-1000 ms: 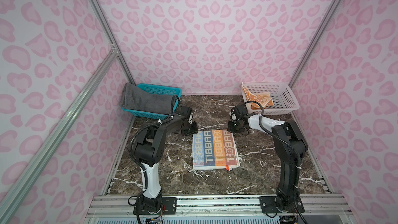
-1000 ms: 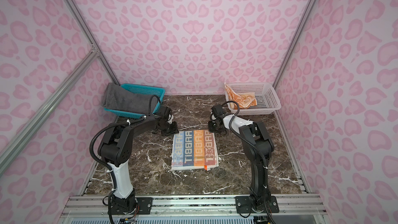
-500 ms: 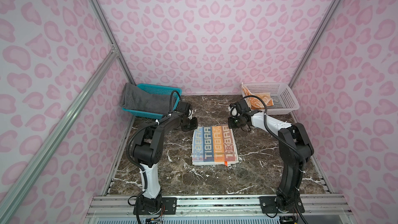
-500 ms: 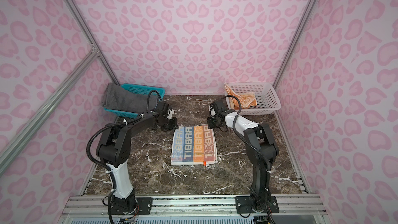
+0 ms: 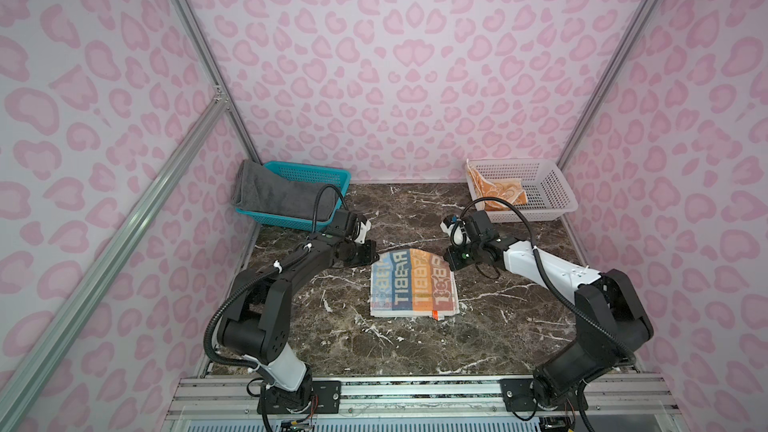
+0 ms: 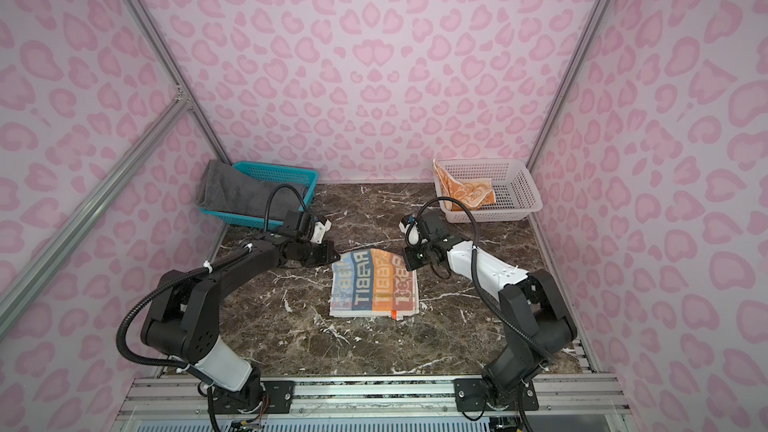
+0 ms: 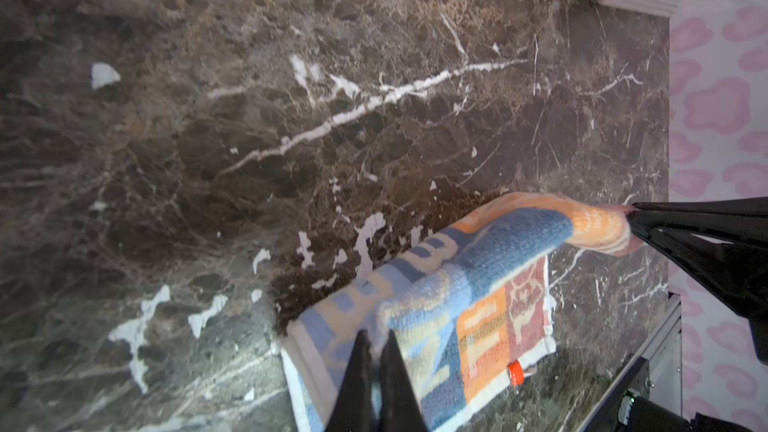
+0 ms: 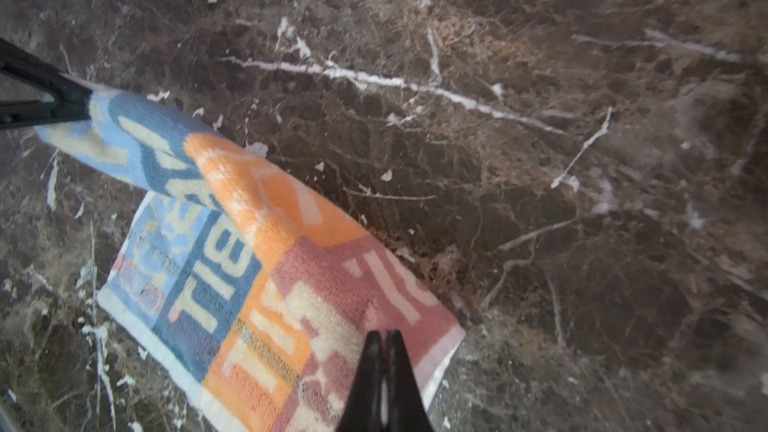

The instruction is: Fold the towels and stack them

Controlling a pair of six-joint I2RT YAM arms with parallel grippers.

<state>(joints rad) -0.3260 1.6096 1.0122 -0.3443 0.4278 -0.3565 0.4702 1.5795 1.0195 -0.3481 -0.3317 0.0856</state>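
So here's where we're at: the lettered towel (image 5: 413, 284) sits mid-table (image 5: 374, 347) between the two arms, with its near part flat on the marble and its far edge lifted off it. The left jaws are pressed together on the light blue far corner and the right jaws are pinching the pink far corner, which shows nicely in both wrist views (image 7: 457, 305) (image 8: 249, 284). The raised edge arches a bit between them. The towel has vertical stripes of light blue, darker blue, orange and pink, and we can read "RABBIT" in chunky cream block letters, running sideways in both top views. In the right wrist view only "BIT" is clear. A small orange tag (image 5: 435, 315) sticks out at the near edge, but any print on it is too small for us to read. The grey towel (image 5: 278, 193) is draped over the teal basket (image 5: 307, 170) at the back left. The orange towel (image 5: 498, 193) with pale cartoon prints lies crumpled in the white basket (image 5: 548, 189) at the back right.
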